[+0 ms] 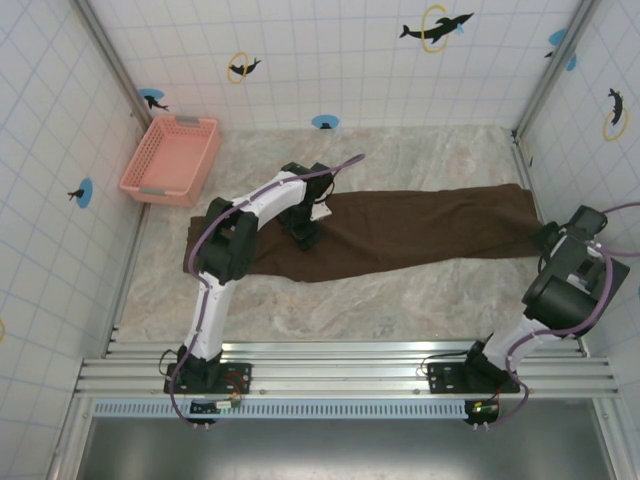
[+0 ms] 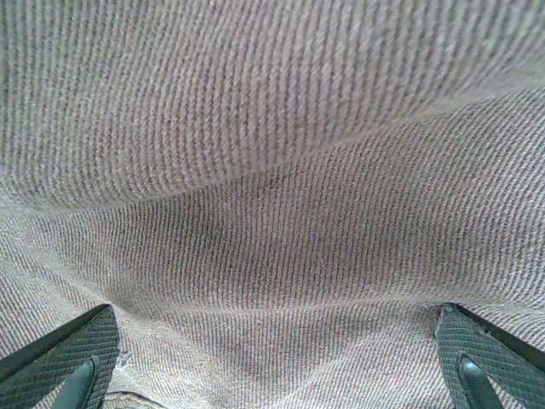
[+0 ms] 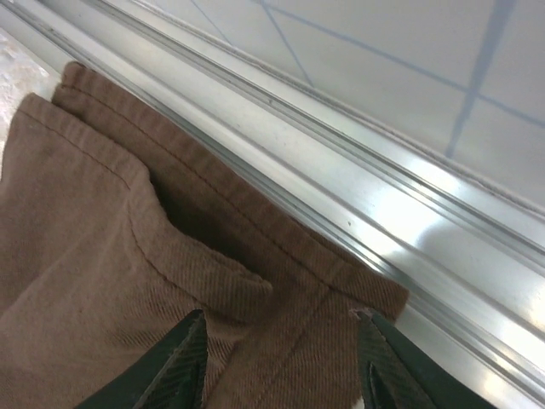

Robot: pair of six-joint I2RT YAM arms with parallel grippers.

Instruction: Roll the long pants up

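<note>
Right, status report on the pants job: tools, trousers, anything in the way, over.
Left tool open, low over pants' left half. Right tool open, straddling hem by right rail. Pants flat, unrolled. Pink basket far left, next to pants.

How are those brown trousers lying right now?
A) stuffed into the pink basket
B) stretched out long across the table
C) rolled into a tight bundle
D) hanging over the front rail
B: the long pants lie flat and stretched out across the table, their far end reaching the right wall, their left end just in front of the pink basket in the far left corner.
</note>
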